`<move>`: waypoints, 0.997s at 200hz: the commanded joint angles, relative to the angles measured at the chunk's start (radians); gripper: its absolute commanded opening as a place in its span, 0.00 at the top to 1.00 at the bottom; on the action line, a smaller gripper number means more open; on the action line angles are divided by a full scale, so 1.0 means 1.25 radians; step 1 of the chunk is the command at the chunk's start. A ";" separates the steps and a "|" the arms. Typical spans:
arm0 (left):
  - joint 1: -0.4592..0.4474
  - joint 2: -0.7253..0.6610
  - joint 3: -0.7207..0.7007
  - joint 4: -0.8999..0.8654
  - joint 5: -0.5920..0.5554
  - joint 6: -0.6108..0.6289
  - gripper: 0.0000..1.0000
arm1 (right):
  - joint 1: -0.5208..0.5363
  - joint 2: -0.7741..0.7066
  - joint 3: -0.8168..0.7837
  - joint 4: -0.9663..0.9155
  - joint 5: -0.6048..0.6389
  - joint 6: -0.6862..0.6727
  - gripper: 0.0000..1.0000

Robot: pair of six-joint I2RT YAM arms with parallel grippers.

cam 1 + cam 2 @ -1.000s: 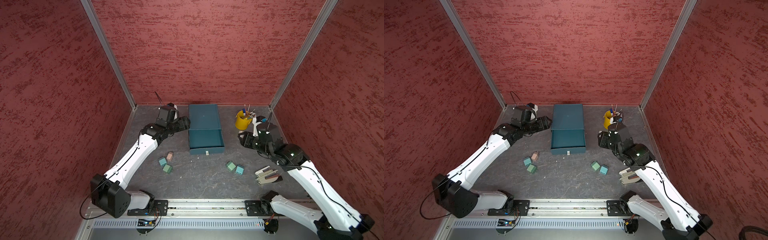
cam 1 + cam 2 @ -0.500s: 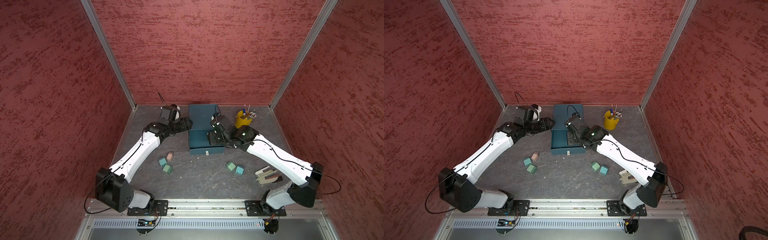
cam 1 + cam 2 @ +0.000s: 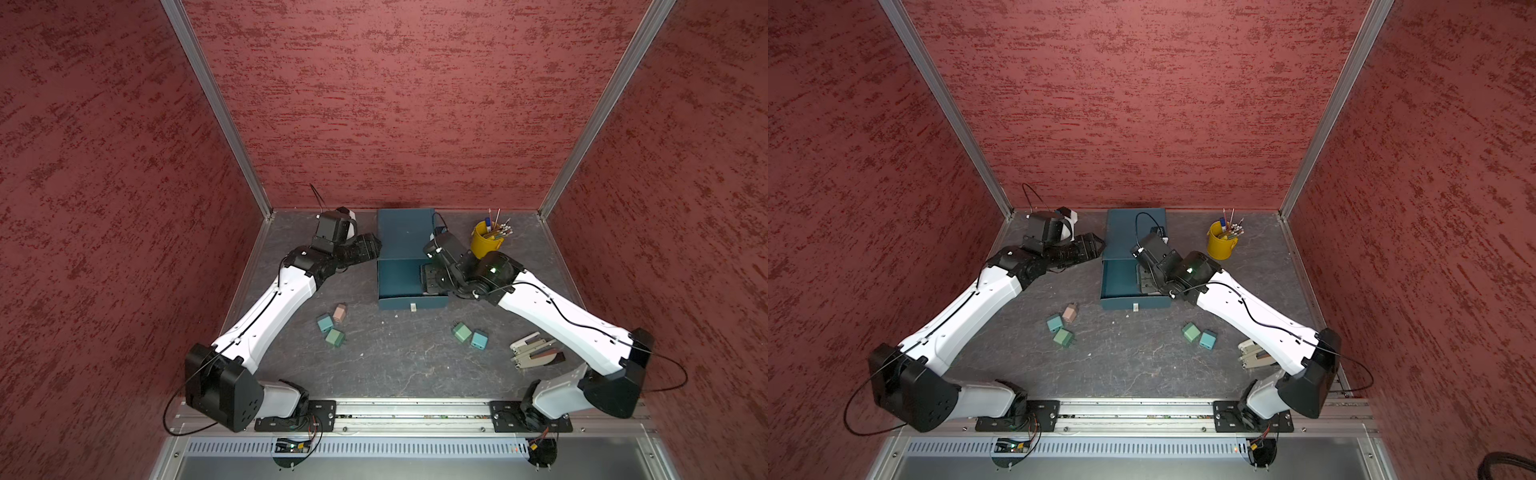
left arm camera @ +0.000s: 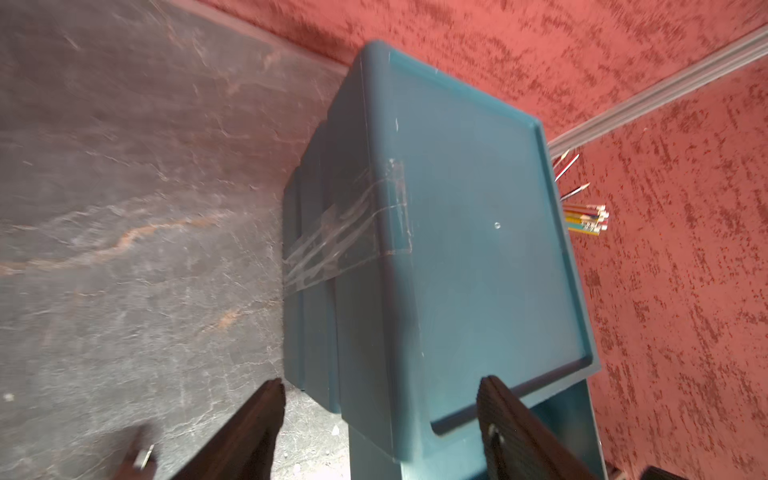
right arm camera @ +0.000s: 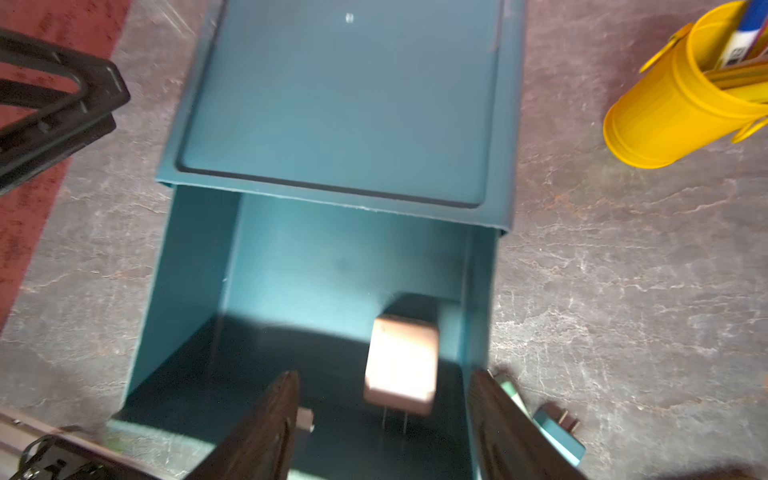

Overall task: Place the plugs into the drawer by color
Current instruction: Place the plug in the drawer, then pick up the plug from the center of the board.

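The dark teal chest (image 3: 405, 232) has its top drawer (image 3: 397, 279) pulled open, with one pink-tan plug (image 5: 401, 365) inside. On the counter (image 3: 395, 365) a pink plug (image 3: 340, 312), a teal plug (image 3: 324, 323) and a green plug (image 3: 335, 338) lie close together. Well apart from them, another green plug (image 3: 461, 332) lies just beside another teal plug (image 3: 479, 339).

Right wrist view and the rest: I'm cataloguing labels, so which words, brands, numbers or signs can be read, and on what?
No text can be read in any view.
Dark print on the white and blue item in the yellow bucket: too blurred to read.
The drawer chest and the pink plug: no markings show.
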 commanded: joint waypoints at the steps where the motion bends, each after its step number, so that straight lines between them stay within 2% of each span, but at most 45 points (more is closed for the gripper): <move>1: 0.000 -0.088 -0.004 -0.047 -0.096 0.005 0.23 | 0.007 -0.077 0.027 -0.022 0.055 0.005 0.31; 21: -0.002 -0.166 -0.063 -0.103 -0.164 -0.004 0.23 | 0.005 -0.133 -0.008 -0.016 0.097 0.019 0.30; 53: 0.001 -0.244 -0.217 -0.181 -0.216 -0.028 0.23 | -0.043 -0.199 -0.081 -0.026 0.132 0.074 0.29; 72: 0.001 -0.260 -0.305 -0.197 -0.223 -0.053 0.23 | -0.078 -0.242 -0.126 -0.026 0.133 0.111 0.29; 92: 0.001 -0.268 -0.381 -0.159 -0.190 -0.080 0.22 | -0.112 -0.290 -0.182 -0.020 0.135 0.150 0.29; 117: 0.002 -0.227 -0.422 -0.090 -0.164 -0.091 0.20 | -0.151 -0.347 -0.278 0.000 0.123 0.217 0.29; 150: 0.027 -0.129 -0.431 0.012 -0.149 -0.082 0.15 | -0.209 -0.379 -0.391 0.049 0.025 0.249 0.30; 199: 0.056 -0.018 -0.409 0.066 -0.137 -0.071 0.16 | -0.217 -0.398 -0.475 0.091 -0.022 0.290 0.32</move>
